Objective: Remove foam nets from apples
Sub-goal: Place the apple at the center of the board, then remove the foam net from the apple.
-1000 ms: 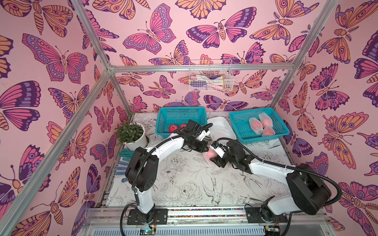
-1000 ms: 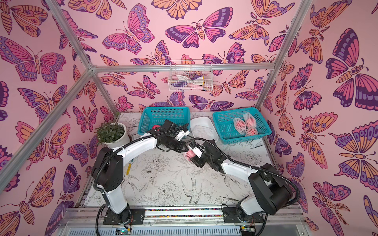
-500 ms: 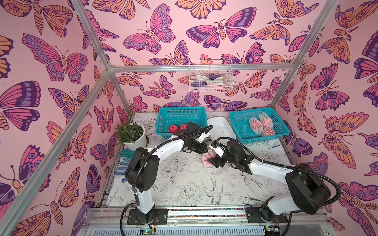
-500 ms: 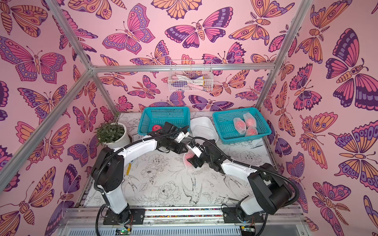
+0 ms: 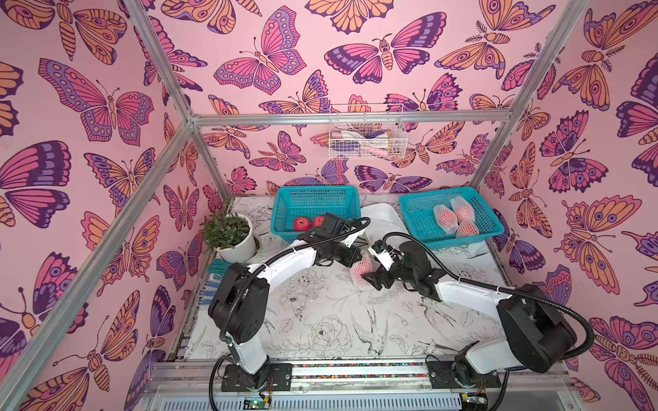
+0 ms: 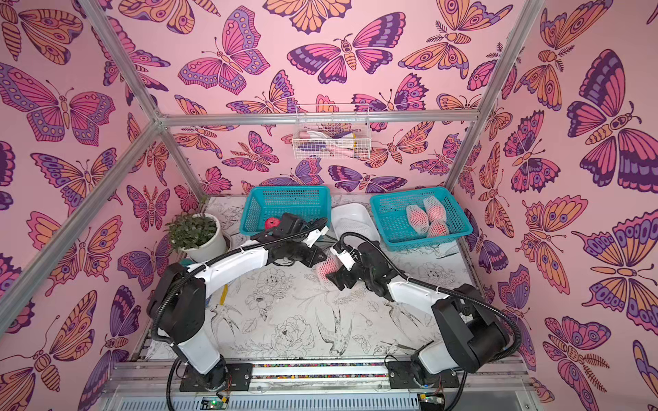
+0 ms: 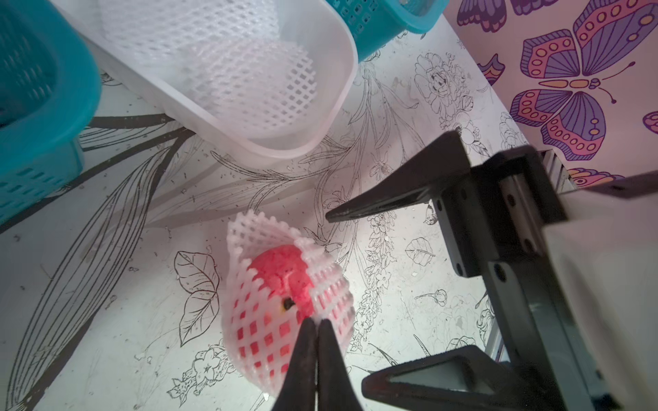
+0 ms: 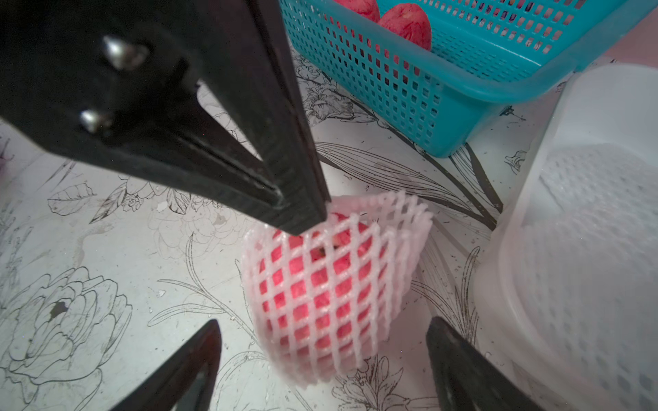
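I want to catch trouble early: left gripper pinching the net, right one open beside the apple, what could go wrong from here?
1. The left gripper pinches only the rim of the foam net; it may slip off or tear when pulled.
2. The right gripper is open, so nothing steadies the apple; a pull could drag it along or roll it towards the white tray.

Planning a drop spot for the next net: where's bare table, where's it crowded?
Free: front of the mat, between the arm bases; the strip between the right basket and the right arm. Crowded: back row of left basket, white tray, right basket; mid-table round the netted apple.
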You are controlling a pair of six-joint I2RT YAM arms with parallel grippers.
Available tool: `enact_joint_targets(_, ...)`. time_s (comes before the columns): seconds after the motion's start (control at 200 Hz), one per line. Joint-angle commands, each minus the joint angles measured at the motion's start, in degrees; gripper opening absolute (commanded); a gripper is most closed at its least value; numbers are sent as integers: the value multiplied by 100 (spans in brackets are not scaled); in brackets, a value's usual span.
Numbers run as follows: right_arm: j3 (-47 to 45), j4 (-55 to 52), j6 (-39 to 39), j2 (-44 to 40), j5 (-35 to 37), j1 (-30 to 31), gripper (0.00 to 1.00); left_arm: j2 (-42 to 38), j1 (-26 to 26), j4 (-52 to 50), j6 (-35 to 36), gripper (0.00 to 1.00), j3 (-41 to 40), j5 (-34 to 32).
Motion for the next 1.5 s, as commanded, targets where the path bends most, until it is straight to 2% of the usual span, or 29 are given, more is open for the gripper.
enact_joint_targets(0.0, 261, 102, 249, 151, -580, -142, 91, -186, -64, 330, 155, 0, -180, -42)
enact_joint_targets(0.23, 768, -257, 214, 774, -1324, -222, 92, -205, -148, 405, 256, 0, -299, -112)
enact_joint_targets(0.591, 748, 55, 555, 1014, -1227, -420, 93, -369, -199, 704, 231, 0, -557, -162)
enact_joint_targets(0.731, 852, -52, 339, 1091, -1934, -429, 92, -393, -200, 811, 258, 0, -611, -59)
enact_joint_targets(0.847, 1055, -404, 200, 1192, -2107, -437, 88, -362, -200, 859, 268, 0, -611, -35)
enact_joint_targets(1.027, 1273, -759, -57, 1288, -2195, -433, 76, -358, -204, 873, 386, 0, -604, -38)
enact_joint_targets(1.307, 1085, -325, 126, 1177, -2106, -428, 53, -353, -200, 951, 335, 0, -681, -40)
enact_joint_targets(1.498, 1083, -442, -27, 1024, -1982, -429, 33, -316, -200, 972, 266, 0, -684, -73)
